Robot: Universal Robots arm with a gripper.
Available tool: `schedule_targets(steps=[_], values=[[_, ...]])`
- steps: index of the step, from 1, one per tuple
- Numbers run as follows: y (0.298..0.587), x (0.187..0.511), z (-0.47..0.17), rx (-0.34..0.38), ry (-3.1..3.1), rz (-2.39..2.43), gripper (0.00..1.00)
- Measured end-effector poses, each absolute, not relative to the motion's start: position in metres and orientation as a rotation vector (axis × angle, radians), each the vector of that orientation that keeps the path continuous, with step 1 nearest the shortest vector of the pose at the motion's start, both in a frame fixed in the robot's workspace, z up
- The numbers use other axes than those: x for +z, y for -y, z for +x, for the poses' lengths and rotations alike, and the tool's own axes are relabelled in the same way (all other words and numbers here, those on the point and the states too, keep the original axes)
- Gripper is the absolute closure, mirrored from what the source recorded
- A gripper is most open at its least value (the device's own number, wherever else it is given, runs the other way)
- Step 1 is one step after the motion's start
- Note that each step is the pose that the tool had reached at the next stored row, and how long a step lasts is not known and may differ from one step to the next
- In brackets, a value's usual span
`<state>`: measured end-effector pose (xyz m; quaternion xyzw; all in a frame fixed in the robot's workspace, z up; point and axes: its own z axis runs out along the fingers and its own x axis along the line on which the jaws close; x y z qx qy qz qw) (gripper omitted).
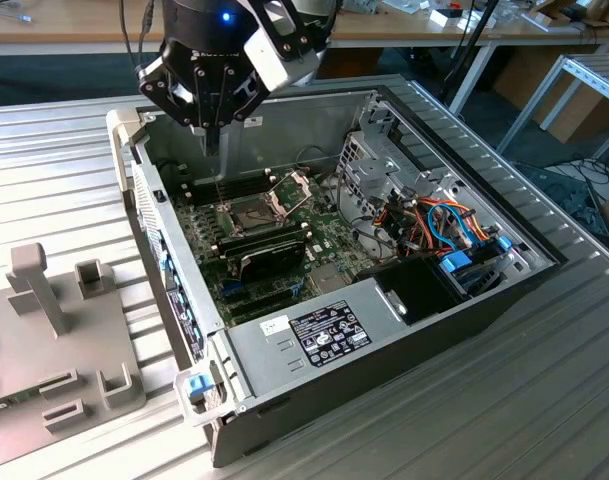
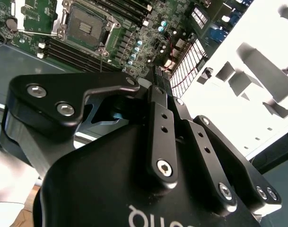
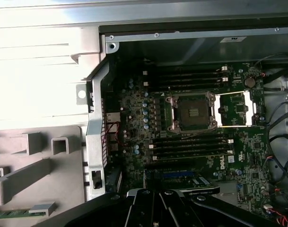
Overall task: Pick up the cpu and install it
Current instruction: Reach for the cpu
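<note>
I am hovering the claw (image 1: 213, 143) over the open computer case (image 1: 464, 300), and it is together, not carrying the cpu. The 1 socket (image 3: 190, 112) is lying bare, below the claw and toward the exterior view's right, with its 1 hinged frame (image 3: 233, 109) standing open. The cpu is not sitting in it.

We see glare bleaching the grey tray (image 2: 257, 38) almost white in the second wrist view. The motherboard (image 3: 191, 142) sits dim inside the shaded case (image 1: 384, 400). Soft highlights edge the black gripper (image 2: 157, 78).
</note>
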<state>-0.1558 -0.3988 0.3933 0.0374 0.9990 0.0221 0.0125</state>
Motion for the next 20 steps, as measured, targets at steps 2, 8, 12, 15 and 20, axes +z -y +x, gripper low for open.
schedule_targets(steps=[2, 8, 12, 15, 20], values=[[0.3988, 0.3933, -0.1565, 0.069, -3.114, 0.117, 0.89], [0.3988, 0.3933, -0.1587, 0.069, -3.114, 0.117, 0.89], [0.3988, 0.3933, -0.1609, 0.069, -3.114, 0.117, 0.89], [0.3988, 0.3933, -0.1624, 0.069, -3.114, 0.117, 0.89], [0.3989, 0.3933, -0.1647, 0.069, -3.114, 0.117, 0.89]])
